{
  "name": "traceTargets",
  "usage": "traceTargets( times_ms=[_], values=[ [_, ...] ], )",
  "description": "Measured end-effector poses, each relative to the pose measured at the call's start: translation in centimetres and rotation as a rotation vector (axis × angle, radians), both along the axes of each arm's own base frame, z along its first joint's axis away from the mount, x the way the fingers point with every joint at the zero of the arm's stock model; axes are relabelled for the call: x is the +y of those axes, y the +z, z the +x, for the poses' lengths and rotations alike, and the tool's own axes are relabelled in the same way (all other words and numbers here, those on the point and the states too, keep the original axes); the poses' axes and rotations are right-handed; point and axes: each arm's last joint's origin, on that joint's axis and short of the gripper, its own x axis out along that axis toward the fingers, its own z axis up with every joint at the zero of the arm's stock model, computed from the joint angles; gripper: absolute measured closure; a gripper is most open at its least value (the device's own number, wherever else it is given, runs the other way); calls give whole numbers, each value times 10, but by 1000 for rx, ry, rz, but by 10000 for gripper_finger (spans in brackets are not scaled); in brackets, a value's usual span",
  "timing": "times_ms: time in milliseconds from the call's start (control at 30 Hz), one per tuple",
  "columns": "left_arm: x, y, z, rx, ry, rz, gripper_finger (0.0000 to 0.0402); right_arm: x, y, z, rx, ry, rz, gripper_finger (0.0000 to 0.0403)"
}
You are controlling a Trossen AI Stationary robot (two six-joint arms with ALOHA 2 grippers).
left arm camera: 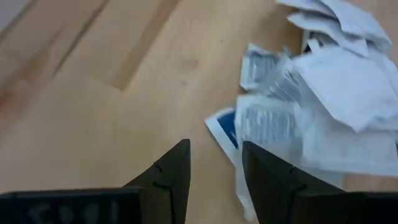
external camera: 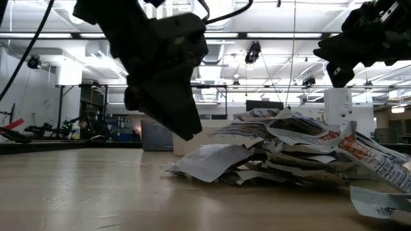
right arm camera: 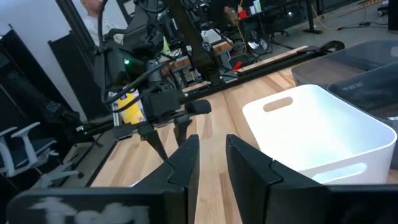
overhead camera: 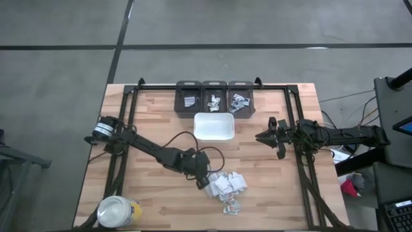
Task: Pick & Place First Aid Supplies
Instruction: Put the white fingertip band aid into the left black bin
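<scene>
The first aid supplies (overhead camera: 226, 185) are a loose heap of small white packets on the wooden table, toward its near side; they also show in the low view (external camera: 289, 151) and the left wrist view (left arm camera: 323, 106). My left gripper (overhead camera: 205, 178) is open and empty, just left of the heap and a little above the table (external camera: 183, 125); its fingers (left arm camera: 177, 171) point down at the heap's edge. My right gripper (overhead camera: 262, 136) hovers right of the white tray (overhead camera: 214, 126), its fingers (right arm camera: 186, 158) a narrow gap apart and empty.
Three dark bins (overhead camera: 214, 95) holding a few packets stand in a row at the far edge, behind the tray. A yellow jar with a white lid (overhead camera: 119, 211) stands at the near left corner. A black frame rail (overhead camera: 302, 161) runs along the table's sides.
</scene>
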Motion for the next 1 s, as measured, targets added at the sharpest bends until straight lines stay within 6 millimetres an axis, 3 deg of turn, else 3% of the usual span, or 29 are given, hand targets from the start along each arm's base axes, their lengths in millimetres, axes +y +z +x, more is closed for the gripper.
traceTargets(
  times_ms=[667, 1000],
  values=[
    [2, -6, -1, 15, -58, -39, 264, 0, 0, 0, 2, 0, 0, 318],
    [3, -15, -4, -9, -47, -66, 264, 0, 0, 0, 2, 0, 0, 334]
  ],
)
